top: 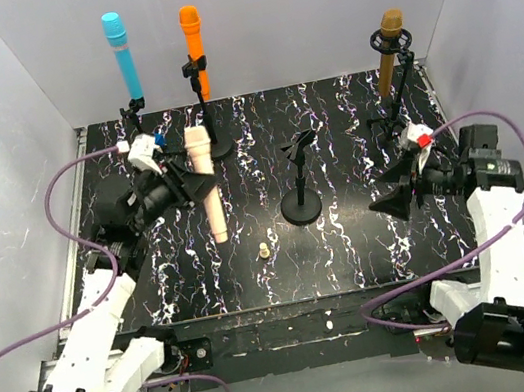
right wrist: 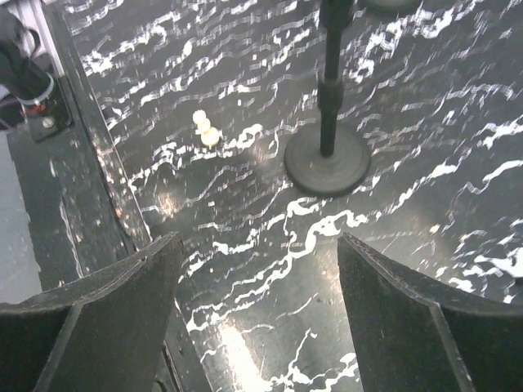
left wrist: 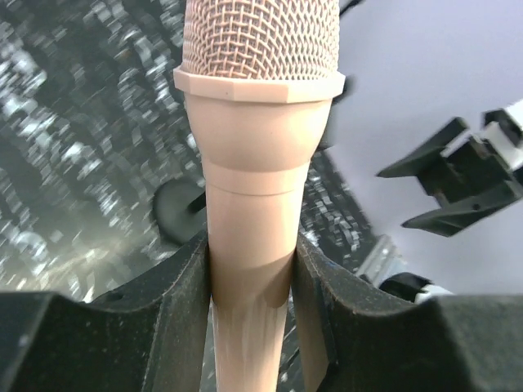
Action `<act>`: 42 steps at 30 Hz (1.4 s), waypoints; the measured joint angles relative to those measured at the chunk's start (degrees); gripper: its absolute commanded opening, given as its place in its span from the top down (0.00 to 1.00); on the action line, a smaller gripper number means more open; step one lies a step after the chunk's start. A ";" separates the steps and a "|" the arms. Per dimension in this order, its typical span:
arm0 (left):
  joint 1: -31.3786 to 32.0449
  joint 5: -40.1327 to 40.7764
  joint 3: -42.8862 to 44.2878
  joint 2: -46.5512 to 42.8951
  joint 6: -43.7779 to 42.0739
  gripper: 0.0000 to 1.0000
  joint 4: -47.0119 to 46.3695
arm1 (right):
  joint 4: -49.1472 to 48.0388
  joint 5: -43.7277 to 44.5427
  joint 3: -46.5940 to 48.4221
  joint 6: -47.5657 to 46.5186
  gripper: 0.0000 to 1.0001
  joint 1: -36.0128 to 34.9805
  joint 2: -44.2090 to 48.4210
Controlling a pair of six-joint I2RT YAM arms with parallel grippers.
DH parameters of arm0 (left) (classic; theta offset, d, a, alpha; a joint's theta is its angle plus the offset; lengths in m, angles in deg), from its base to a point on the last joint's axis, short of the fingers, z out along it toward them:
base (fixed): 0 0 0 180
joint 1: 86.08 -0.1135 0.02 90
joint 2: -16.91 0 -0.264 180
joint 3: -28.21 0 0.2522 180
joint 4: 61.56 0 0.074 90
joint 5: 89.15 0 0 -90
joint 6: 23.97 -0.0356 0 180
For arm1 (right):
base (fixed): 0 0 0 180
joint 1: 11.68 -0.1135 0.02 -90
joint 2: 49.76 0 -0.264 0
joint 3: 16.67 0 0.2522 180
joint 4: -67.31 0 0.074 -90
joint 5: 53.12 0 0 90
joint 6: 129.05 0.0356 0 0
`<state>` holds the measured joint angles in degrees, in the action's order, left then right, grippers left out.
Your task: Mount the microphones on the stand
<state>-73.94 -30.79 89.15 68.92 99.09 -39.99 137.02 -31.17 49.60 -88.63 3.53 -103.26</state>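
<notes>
The pale pink microphone (top: pixel 212 205) hangs over the table's left half, head toward the back, with my left gripper (top: pixel 197 181) shut on its body. In the left wrist view the pink microphone (left wrist: pixel 260 163) fills the middle, and the left gripper (left wrist: pixel 252 282) presses both its sides. An empty black stand (top: pixel 299 187) rises at the centre, to the right of the pink microphone. The light blue microphone (top: pixel 122 56), orange microphone (top: pixel 193 38) and golden-brown microphone (top: pixel 391 53) sit upright in stands at the back. My right gripper (top: pixel 393 201) is open and empty, right of the empty stand.
A tiny beige peg (top: pixel 264 250) lies in front of the empty stand; the right wrist view shows the peg (right wrist: pixel 204 131) left of the stand's round base (right wrist: pixel 327 159), beyond the open right gripper (right wrist: pixel 260 294). White walls close in the table on three sides.
</notes>
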 measured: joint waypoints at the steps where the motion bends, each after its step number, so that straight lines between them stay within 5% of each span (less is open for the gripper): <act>1: 2.32 0.20 1.77 0.94 0.94 1.00 -1.18 | 3.02 -0.31 3.34 -1.66 0.17 -0.20 -1.16; 9: 23.15 10.25 20.46 14.64 2.45 1.00 -14.43 | 16.90 -4.15 26.05 -12.55 0.17 -5.64 -10.51; 16: 38.10 20.48 31.58 28.98 -3.69 1.00 -21.27 | 17.88 -6.99 33.86 1.53 0.18 -17.55 -11.78; 23: 44.61 30.34 33.31 36.61 -7.85 1.00 -25.42 | -13.18 -2.10 19.63 40.37 0.18 -18.71 0.09; 27: 46.60 34.01 33.46 37.33 -9.18 1.00 -27.76 | -24.09 2.71 17.75 54.95 0.20 -18.73 1.18; 38: 50.51 40.33 33.88 37.62 -9.88 1.00 -33.29 | -33.73 12.66 14.03 65.51 0.22 -20.26 -1.79; 40: 50.73 41.27 33.88 37.70 -9.79 1.00 -33.70 | -34.03 12.98 14.03 65.31 0.31 -20.61 -1.86; 42: 50.77 41.62 33.88 37.81 -9.49 1.00 -34.07 | -34.75 12.63 14.03 65.24 0.52 -20.74 -1.97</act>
<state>-23.17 10.83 123.03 106.73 89.60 -74.06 102.26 -18.54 63.64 -23.39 -17.22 -105.22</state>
